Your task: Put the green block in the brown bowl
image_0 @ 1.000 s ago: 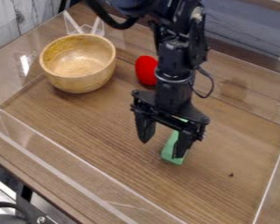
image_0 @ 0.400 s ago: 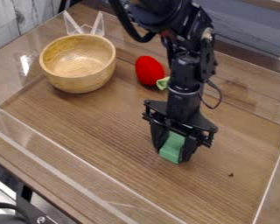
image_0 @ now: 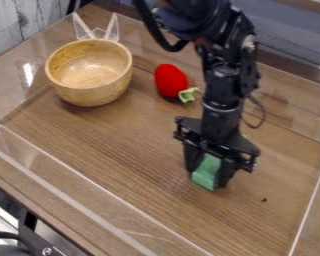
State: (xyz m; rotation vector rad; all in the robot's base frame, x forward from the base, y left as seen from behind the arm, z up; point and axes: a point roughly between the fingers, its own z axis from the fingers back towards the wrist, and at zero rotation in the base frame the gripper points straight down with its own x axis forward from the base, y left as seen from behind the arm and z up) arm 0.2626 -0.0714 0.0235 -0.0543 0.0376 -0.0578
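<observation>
Right of centre, low in the frame, the light-green block lies under the tool, whose fingers straddle it, grip unproven. Closing off-centre could squirt or twist it short of the brown wooden bowl, upper left. Fingertips and block ends are blurred.

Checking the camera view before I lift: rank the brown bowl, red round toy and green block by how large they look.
1. Brown bowl, clearly largest.
2. Red round toy and green block: unsure, since the gripper partly hides the block.
</observation>
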